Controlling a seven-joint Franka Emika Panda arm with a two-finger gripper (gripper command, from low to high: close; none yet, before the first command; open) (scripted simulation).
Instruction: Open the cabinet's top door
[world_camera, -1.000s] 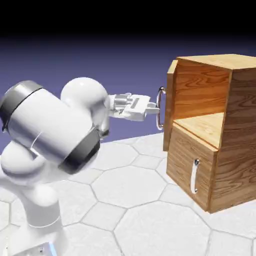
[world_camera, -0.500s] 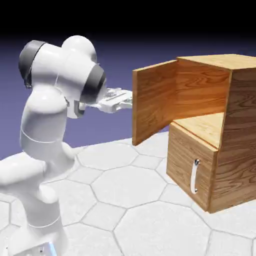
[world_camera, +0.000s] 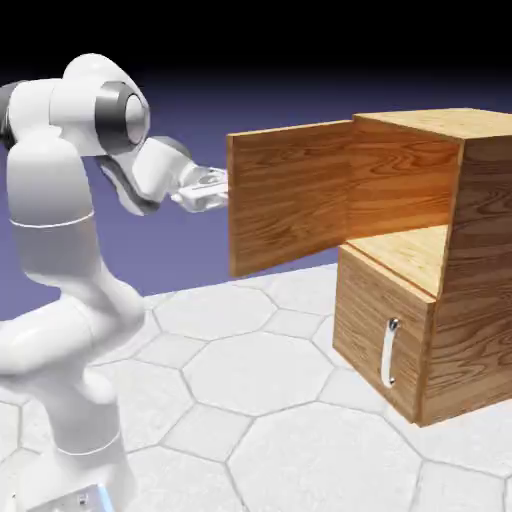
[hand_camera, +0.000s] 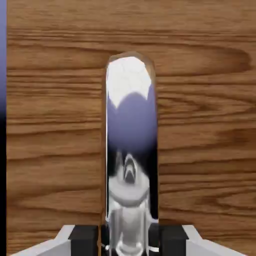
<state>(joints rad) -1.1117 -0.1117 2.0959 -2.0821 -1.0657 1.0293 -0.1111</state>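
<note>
Behind everything there is a plain blue-violet backdrop that becomes black at the top, and below it a white table (world_camera: 270, 380) with a pattern of large octagons. The cabinet (world_camera: 470, 270), a box of brown wood grain, stands on the table toward its right side in the exterior view. The top door (world_camera: 290, 195) is swung out wide from the upper compartment, so its panel stands almost in line with the cabinet's side and points toward the arm; the upper compartment is open and its wooden floor shows. The lower door (world_camera: 375, 330) is closed, with its short silver handle (world_camera: 388, 352) upright on the front. The white arm (world_camera: 60, 260) rises from the lower left corner, and the hand (world_camera: 222, 187) reaches level to the outer edge of the top door. In the hand view the door's wood fills the picture, and the silver bar handle (hand_camera: 131, 150) runs up between the two grey fingertips (hand_camera: 85, 237), which are clamped together on it from both sides.
</note>
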